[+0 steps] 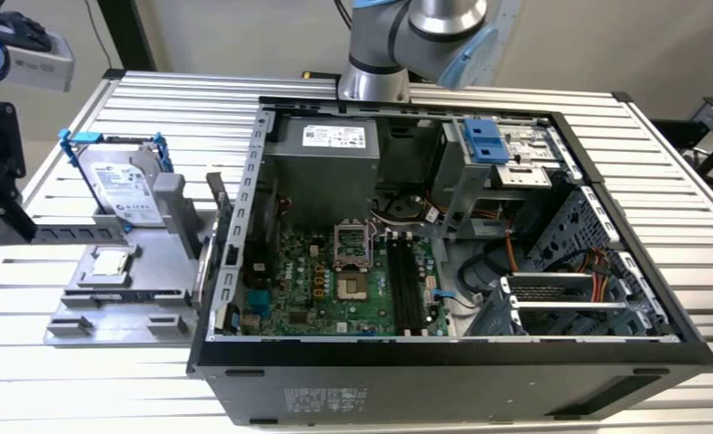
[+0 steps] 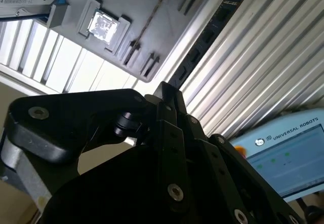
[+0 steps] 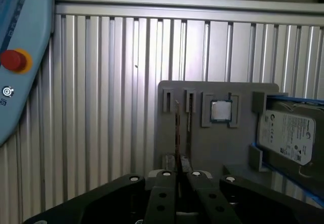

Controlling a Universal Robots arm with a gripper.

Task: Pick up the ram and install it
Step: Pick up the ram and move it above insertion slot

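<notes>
Out by the grey holder [image 3: 212, 148] on the slatted table [image 3: 101, 82], we see the claw [image 3: 177, 172] pressed together on one end of the ram [image 3: 177, 133]. The stick juts from the fingertips edge-on in the first wrist view and shows its row of dark chips in the second wrist view. We judge the grip to be the main worry: the stick is pinched only at its end, so most of its length hangs free, and any swing or bump could twist it in the fingers or let it slip. The hard drive [image 3: 288, 135] and the small square chip [image 3: 221, 111] sit on the holder ahead of the free end, so a low path could clip them. The open computer case [image 1: 453, 362] stands just beside the holder, toward the exterior view's right, and its metal rim could catch the stick. A tilted stick could also miss the long black slots [image 1: 407, 280] or jam when pressed.
</notes>
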